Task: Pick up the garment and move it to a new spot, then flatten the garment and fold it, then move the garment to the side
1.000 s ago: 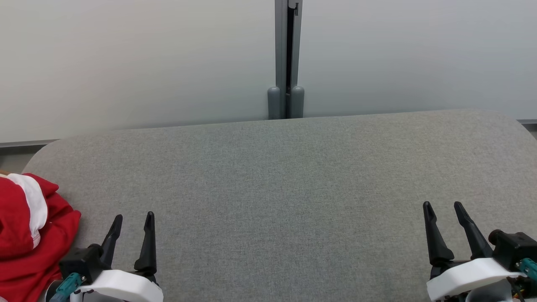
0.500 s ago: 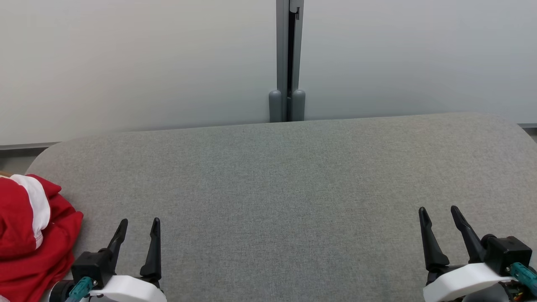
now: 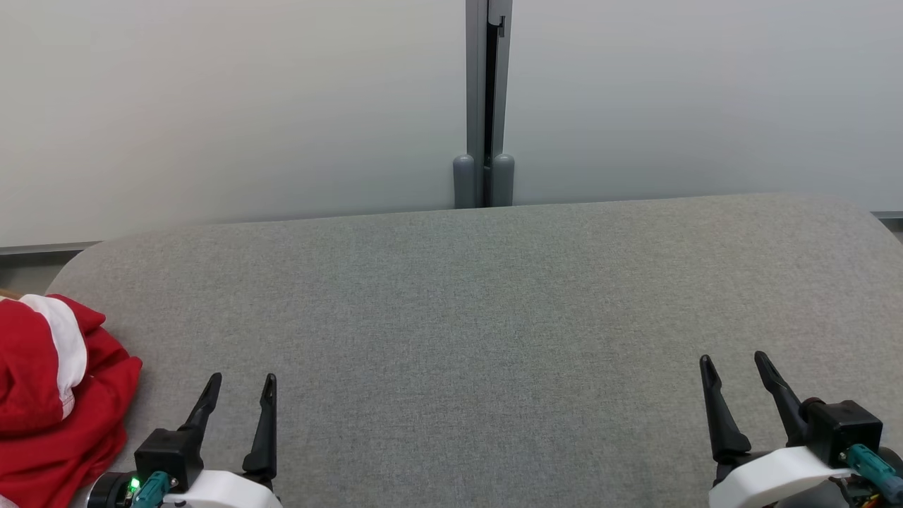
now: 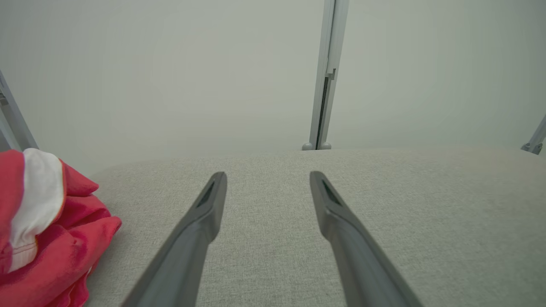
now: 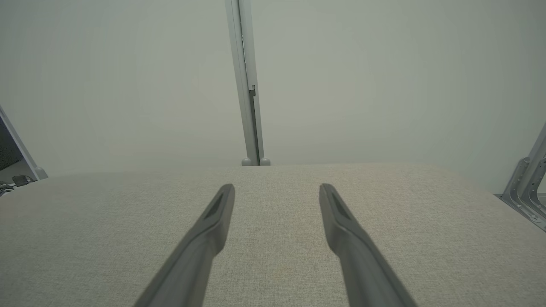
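The garment (image 3: 42, 395) is red with a white band and lies crumpled at the far left edge of the grey table (image 3: 480, 317); in the left wrist view the garment (image 4: 47, 238) bunches at the left. My left gripper (image 3: 241, 382) stands open just right of it, apart from the cloth, its empty fingers (image 4: 204, 213) spread over bare fabric. My right gripper (image 3: 734, 363) is open at the lower right, with nothing between its fingers (image 5: 341, 221).
A pale wall stands behind the table with a grey vertical post (image 3: 485, 106) at its middle. The table's far corners are rounded. A metal bracket (image 5: 524, 183) shows past the right edge in the right wrist view.
Both grippers have drawn back a little toward the bottom of the head view, and the head view itself has shifted slightly. The garment lies as before.
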Tool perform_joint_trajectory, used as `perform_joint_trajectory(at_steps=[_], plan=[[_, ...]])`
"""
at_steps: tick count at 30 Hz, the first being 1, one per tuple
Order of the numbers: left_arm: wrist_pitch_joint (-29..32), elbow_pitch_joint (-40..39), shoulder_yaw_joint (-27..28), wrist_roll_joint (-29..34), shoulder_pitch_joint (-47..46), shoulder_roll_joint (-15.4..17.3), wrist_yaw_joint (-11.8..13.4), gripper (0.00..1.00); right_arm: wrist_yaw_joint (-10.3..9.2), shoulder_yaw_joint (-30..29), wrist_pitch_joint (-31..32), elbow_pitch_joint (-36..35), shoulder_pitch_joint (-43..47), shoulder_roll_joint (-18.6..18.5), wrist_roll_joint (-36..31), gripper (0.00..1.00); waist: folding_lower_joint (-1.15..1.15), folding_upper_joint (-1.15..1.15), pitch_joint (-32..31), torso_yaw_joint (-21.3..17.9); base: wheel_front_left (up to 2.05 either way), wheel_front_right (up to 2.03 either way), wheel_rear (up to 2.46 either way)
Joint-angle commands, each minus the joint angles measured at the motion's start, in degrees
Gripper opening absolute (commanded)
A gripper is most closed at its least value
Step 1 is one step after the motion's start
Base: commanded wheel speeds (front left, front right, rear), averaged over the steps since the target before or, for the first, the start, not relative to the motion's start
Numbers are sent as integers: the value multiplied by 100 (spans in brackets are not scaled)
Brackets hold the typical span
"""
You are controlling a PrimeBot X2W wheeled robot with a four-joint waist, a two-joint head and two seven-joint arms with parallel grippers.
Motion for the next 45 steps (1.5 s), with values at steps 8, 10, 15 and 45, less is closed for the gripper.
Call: perform_joint_trajectory(at_steps=[8, 10, 15, 45], plan=[[-85, 95, 3, 182, -27, 5, 30, 100, 0, -18, 25, 28, 30, 10, -190, 100, 0, 0, -7, -1, 0, 0, 0], [-85, 114, 13, 149, -34, -3, 30, 100, 0, -28, 29, 39, 24, 16, -151, 100, 0, 0, -7, 1, 0, 0, 0], [-85, 156, 33, 64, -83, 3, 7, 100, 0, -38, 44, 53, 22, 8, -92, 100, 0, 0, 12, 24, 0, 0, 0], [-73, -31, 151, -2, -218, 269, 221, 100, 0, 325, 206, -442, -100, -94, -196, 100, 0, 0, 130, 2105, 0, 0, 0]])
